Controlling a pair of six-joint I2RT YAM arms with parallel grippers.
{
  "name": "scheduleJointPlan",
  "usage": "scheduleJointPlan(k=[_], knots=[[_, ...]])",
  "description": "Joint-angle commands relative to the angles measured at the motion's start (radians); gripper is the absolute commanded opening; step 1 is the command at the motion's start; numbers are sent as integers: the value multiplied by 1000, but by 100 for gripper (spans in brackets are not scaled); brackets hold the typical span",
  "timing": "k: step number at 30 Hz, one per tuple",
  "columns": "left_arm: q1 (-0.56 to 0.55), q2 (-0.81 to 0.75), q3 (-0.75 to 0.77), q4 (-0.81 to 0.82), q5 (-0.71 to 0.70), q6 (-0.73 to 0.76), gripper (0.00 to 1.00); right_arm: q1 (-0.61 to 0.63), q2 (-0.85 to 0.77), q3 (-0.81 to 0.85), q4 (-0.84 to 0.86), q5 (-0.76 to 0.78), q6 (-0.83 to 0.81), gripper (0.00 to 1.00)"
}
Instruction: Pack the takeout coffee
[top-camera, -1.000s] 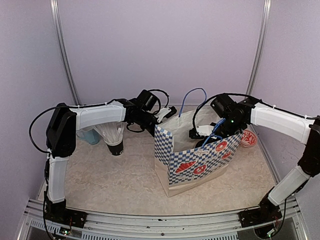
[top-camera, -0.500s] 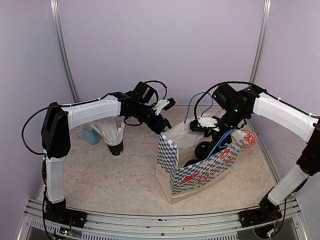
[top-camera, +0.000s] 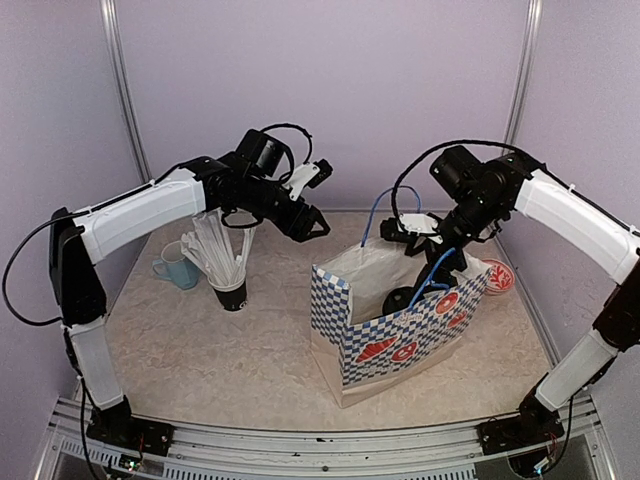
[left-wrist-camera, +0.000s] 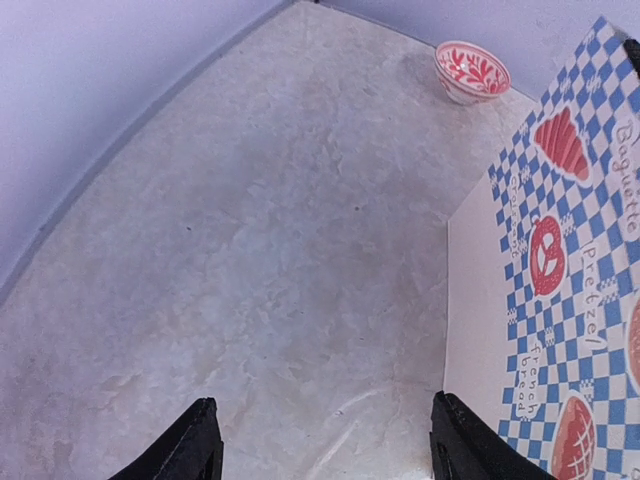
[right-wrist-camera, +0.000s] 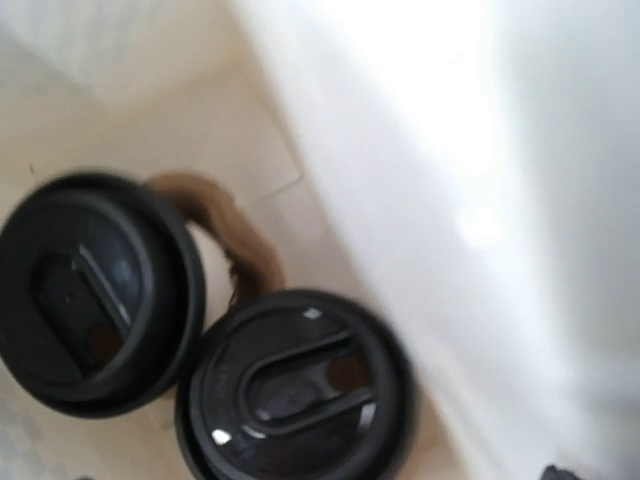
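Note:
Two takeout coffee cups stand side by side inside the blue-checked paper bag (top-camera: 400, 330). The right wrist view looks down on their black lids, one at the left (right-wrist-camera: 95, 290) and one below centre (right-wrist-camera: 300, 385), both free of the fingers. From above, one lid (top-camera: 400, 298) shows in the bag's mouth. My right gripper (top-camera: 425, 245) hovers just inside the bag opening, open and empty. My left gripper (top-camera: 312, 222) is raised to the left of the bag, open, with only bare table between its fingers (left-wrist-camera: 190, 445).
A black cup of white straws (top-camera: 230, 290) and a light-blue mug (top-camera: 178, 270) stand at the left. A red patterned bowl (top-camera: 497, 275) sits right of the bag. The bag's blue handles (top-camera: 385, 200) stick up beside my right gripper.
My right gripper has lifted to the bag's mouth and spread its jaws, leaving the cups inside. My left arm has risen and drawn back left, away from the bag's rim.

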Motion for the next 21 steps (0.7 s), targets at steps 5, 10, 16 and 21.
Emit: scheduleJointPlan(k=[5, 10, 16, 21], knots=[[-31, -211, 4, -79, -222, -51, 69, -4, -26, 181, -86, -77, -24, 95], [-34, -285, -50, -132, -373, -130, 67, -9, -79, 223, -94, -70, -50, 93], [-40, -384, -126, -206, -478, -225, 61, -239, -176, 217, -15, -193, -70, 90], [-16, -450, -221, -208, -500, -268, 54, -437, -281, 45, 176, -352, 34, 85]])
